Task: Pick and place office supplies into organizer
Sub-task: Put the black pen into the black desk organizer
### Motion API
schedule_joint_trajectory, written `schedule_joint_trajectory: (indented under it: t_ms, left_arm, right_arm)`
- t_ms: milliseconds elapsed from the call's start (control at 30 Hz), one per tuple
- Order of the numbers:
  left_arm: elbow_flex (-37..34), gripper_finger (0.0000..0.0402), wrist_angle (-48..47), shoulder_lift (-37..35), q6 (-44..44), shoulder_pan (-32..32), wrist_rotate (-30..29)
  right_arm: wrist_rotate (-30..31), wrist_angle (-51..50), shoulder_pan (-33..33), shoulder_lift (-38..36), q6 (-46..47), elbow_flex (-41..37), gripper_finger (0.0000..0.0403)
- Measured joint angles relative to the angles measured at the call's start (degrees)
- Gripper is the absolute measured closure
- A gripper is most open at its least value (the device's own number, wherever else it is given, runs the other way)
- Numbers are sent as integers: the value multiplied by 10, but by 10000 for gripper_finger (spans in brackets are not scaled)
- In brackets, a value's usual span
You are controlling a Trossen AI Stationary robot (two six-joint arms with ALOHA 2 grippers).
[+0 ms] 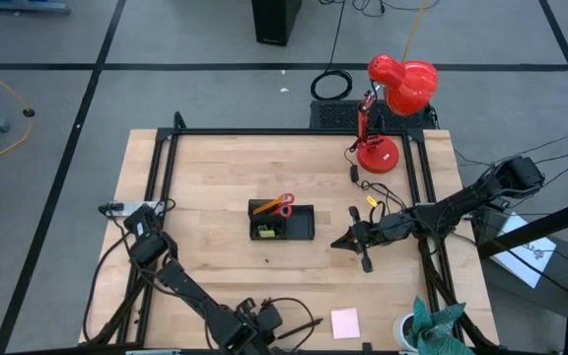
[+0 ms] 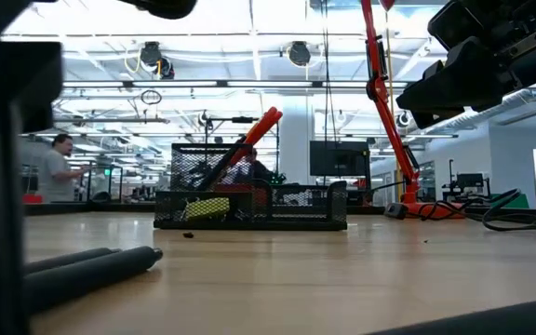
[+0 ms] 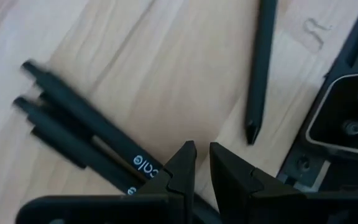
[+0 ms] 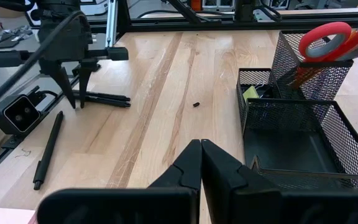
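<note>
The black mesh organizer stands mid-table with red-handled scissors upright in its cup and a yellow block inside. Two black pens lie side by side on the wood near the front edge, and a third pen lies apart from them. My left gripper points down over one end of the pair, its fingers a narrow gap apart with part of a pen showing between them. My right gripper hovers shut to the right of the organizer. My left gripper stands right over the end of the two pens, which run under one of its fingers. That finger hides the spot. I cannot tell whether it touches them.
A pink sticky-note pad lies at the front edge. A red desk lamp and cables sit at the back right. Black frame rails border the table. A small black clip lies on the open wood between the pens and the organizer.
</note>
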Motion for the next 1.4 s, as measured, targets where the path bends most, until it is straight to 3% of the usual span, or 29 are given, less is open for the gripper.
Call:
schedule_joint_trajectory:
  t_ms: [667, 1200, 1400]
  left_arm:
    - [2, 342, -119, -3, -51, -12, -17]
    - [2, 342, -162, -3, -31, 28, -43]
    - [-4, 341, -277, 3, -95, 34, -92]
  right_arm:
    - [0, 0, 0, 0, 0, 0, 399]
    - [0, 0, 0, 0, 0, 0, 399]
    - [0, 0, 0, 0, 0, 0, 399]
